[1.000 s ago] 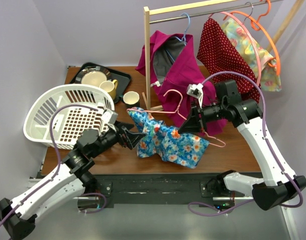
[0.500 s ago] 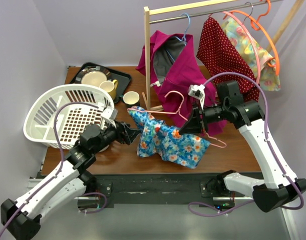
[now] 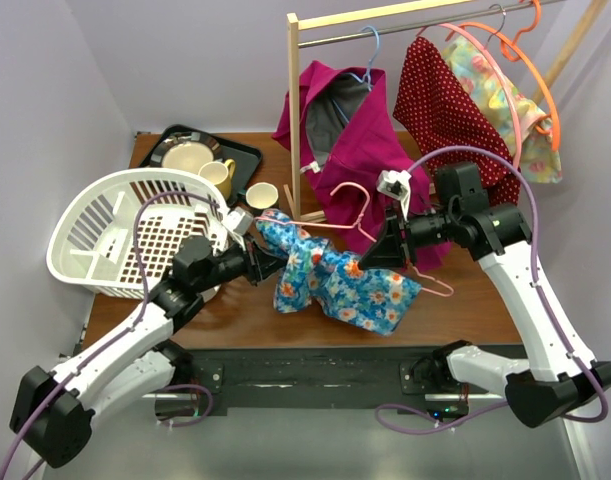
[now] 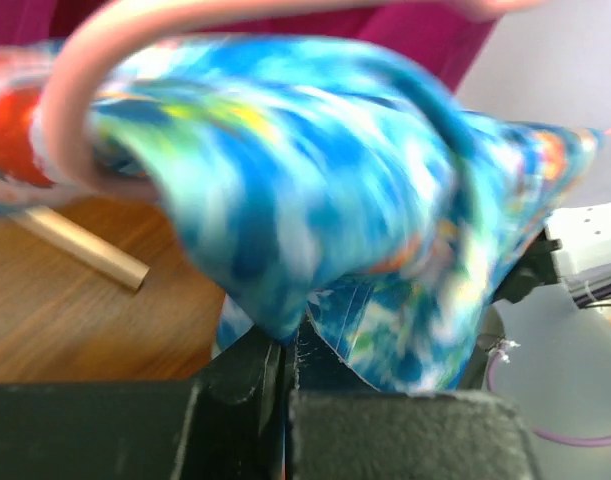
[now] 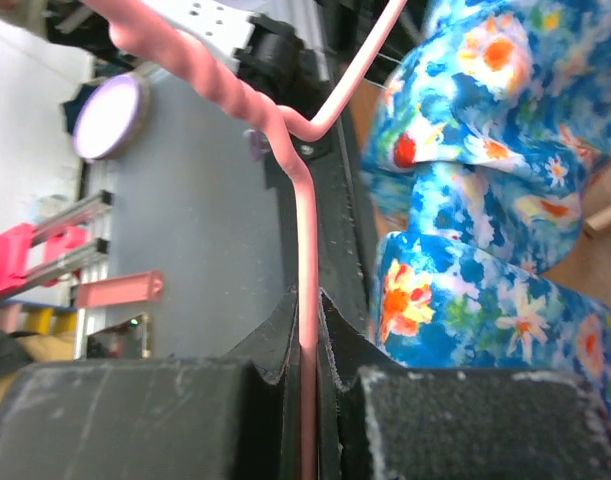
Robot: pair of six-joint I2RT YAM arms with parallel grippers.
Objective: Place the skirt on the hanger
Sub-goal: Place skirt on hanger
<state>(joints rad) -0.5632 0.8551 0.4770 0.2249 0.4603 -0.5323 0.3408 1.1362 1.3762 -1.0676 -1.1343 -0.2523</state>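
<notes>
The skirt (image 3: pixel 335 282) is blue floral cloth, held up above the table's middle and draped partly over the pink hanger (image 3: pixel 351 206). My left gripper (image 3: pixel 268 262) is shut on the skirt's left edge. In the left wrist view the skirt (image 4: pixel 315 190) fills the frame above the closed left gripper (image 4: pixel 285 350), with a hanger (image 4: pixel 73 110) arm curving through the cloth. My right gripper (image 3: pixel 386 250) is shut on the hanger's thin wire. In the right wrist view the hanger (image 5: pixel 305 240) runs between the pinched right gripper (image 5: pixel 311 312), and the skirt (image 5: pixel 475 200) lies to the right.
A white laundry basket (image 3: pixel 85 235) sits at the left. A black tray (image 3: pixel 247 157) with a plate and mug, and a cup (image 3: pixel 262 195), stand behind. The wooden rack post (image 3: pixel 294 120) carries a magenta garment (image 3: pixel 357 140), a red dotted one (image 3: pixel 450 100) and orange hangers (image 3: pixel 533 75).
My left gripper has moved right to the skirt's left edge and closed on the cloth. The right gripper still holds the hanger in nearly the same place.
</notes>
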